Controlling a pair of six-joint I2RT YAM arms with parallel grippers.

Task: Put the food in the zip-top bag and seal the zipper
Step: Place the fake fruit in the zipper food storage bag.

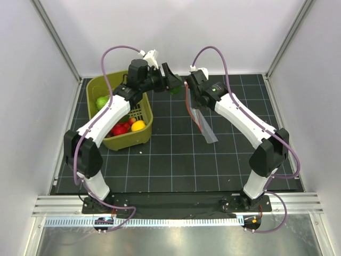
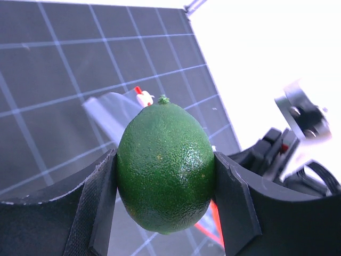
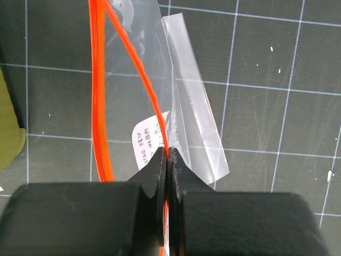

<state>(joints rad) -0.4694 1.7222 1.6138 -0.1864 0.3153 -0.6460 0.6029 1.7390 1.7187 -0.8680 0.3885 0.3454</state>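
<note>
Loading is in hand: near the worktop's (image 1: 176,160) far edge the left gripper (image 1: 171,84) clamps a green lime (image 2: 165,165) beside the zip-top bag (image 3: 186,101), which the right gripper (image 3: 168,162) holds up, pinched tight on one lip of the zipper (image 3: 97,96), so next the lime needs lowering into the parted mouth.

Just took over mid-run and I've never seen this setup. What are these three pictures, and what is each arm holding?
Two robot arms are bolted at the near edge of a black gridded table. The wide picture looks down from above; the other two come from cameras on each wrist. The left gripper is clamped on a green lime, held in the air. The right gripper pinches the clear zip-top bag by its red-orange zipper. The olive basket holds a yellow ball, red pieces and another green fruit.
</note>
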